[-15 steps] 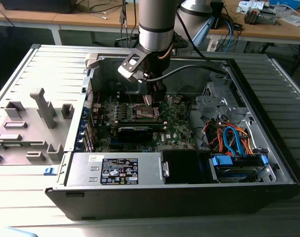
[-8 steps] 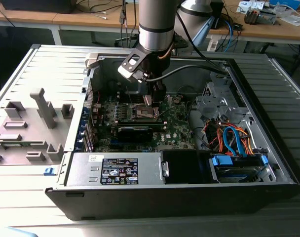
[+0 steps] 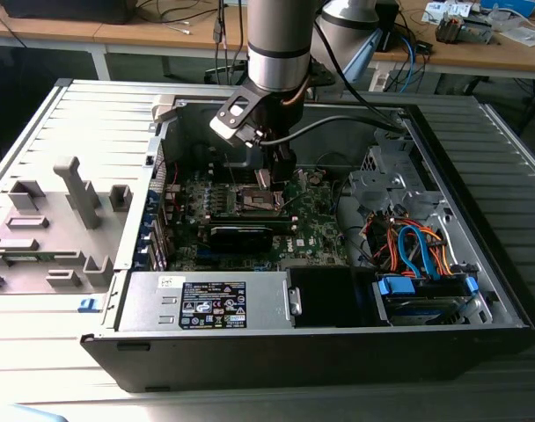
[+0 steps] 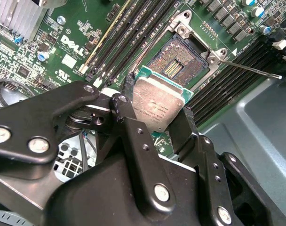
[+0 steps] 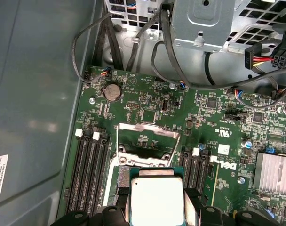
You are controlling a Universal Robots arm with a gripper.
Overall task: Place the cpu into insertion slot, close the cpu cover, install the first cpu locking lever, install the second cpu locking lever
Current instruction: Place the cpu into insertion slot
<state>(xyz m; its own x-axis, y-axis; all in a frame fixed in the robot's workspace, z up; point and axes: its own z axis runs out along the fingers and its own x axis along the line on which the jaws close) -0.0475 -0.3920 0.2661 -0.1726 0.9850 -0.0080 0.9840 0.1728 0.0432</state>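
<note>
Holding the small flat square cpu with a silver-grey metal top (image 4: 158, 100) clamped between the two fingers of the black gripper (image 4: 157, 109), I am hovering it just above the square, dark-centred insertion slot (image 4: 180, 62); it is not yet seated. The silver-grey arm (image 3: 276, 40) is reaching straight down into the open grey computer case (image 3: 338, 356). The thin silvery cpu cover (image 5: 145, 139) is standing raised beside the slot.

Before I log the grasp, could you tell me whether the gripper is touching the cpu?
Touching: in the second wrist view the gripper clamps the cpu by opposite edges.
</note>
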